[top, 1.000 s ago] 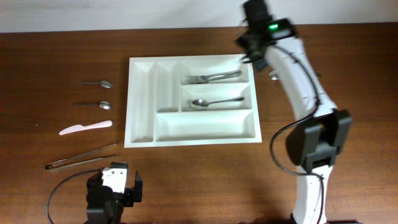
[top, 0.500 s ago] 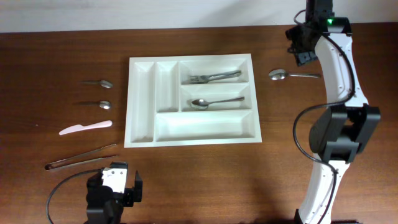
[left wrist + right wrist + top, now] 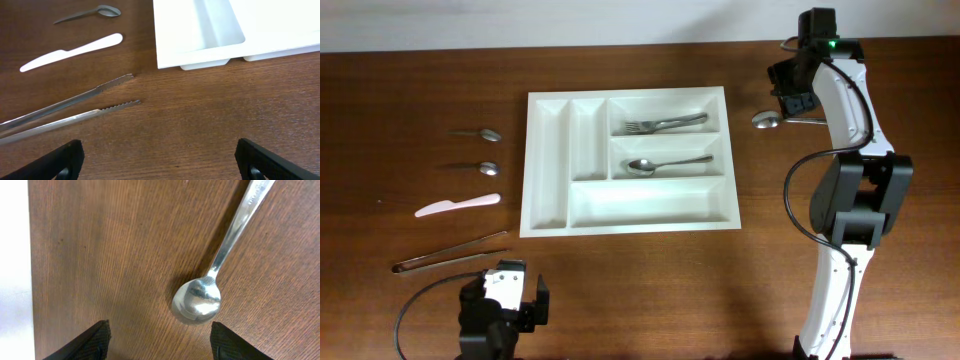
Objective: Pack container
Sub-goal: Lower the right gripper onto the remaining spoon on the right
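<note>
The white container [image 3: 650, 203] lies mid-table, a fork [image 3: 665, 123] in its upper long compartment and a spoon [image 3: 665, 163] in the middle one. Right of it a loose spoon [image 3: 767, 120] lies on the wood. My right gripper [image 3: 794, 97] hovers just over that spoon. In the right wrist view the spoon's bowl [image 3: 199, 299] sits just ahead of my right gripper [image 3: 160, 342], whose jaws are open and empty. My left gripper [image 3: 160, 160] rests low at the front left, wide open over bare wood, short of the container's corner [image 3: 200, 30].
Left of the container lie two spoons [image 3: 480, 133] [image 3: 478, 167], a white knife [image 3: 458, 205] and metal tongs [image 3: 450, 253]. The tongs [image 3: 65, 112] and knife [image 3: 70, 51] show ahead of my left gripper. The white surface behind the table borders the right wrist view.
My right arm swung from above the container's fork compartment out to the right and came down over the loose spoon, its jaws narrowing slightly. The left arm stayed still.
</note>
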Controlling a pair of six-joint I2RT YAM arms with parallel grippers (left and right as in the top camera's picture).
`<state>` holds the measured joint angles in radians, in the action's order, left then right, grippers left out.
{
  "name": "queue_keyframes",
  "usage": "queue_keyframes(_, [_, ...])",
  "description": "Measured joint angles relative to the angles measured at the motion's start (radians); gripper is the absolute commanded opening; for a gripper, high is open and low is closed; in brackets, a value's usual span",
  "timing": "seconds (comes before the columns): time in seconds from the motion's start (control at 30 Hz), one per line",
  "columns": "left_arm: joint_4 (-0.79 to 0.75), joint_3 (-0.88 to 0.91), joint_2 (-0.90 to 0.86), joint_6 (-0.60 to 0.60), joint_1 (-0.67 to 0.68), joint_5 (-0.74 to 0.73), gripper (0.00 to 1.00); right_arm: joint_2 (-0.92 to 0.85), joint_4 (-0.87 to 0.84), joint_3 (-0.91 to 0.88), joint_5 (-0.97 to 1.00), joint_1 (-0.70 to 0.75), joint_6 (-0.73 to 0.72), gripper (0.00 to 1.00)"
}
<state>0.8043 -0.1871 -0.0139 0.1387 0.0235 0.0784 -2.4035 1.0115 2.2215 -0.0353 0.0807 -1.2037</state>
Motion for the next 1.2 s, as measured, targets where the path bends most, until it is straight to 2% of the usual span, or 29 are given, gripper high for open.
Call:
queue_keyframes(0.4, [0.0, 0.0, 0.0, 0.0, 0.0, 0.0, 0.99, -0.003, 0.074, 0.0, 0.011, 0.044, -0.027, 0.64])
queue_keyframes(0.77, [0.0, 0.0, 0.0, 0.0, 0.0, 0.0, 0.99, -0.055, 0.055, 0.0, 0.01, 0.045, -0.017, 0.79])
queue_keyframes(1.2, [0.0, 0.0, 0.0, 0.0, 0.0, 0.0, 0.99, -0.094, 0.014, 0.0, 0.007, 0.045, -0.014, 0.79])
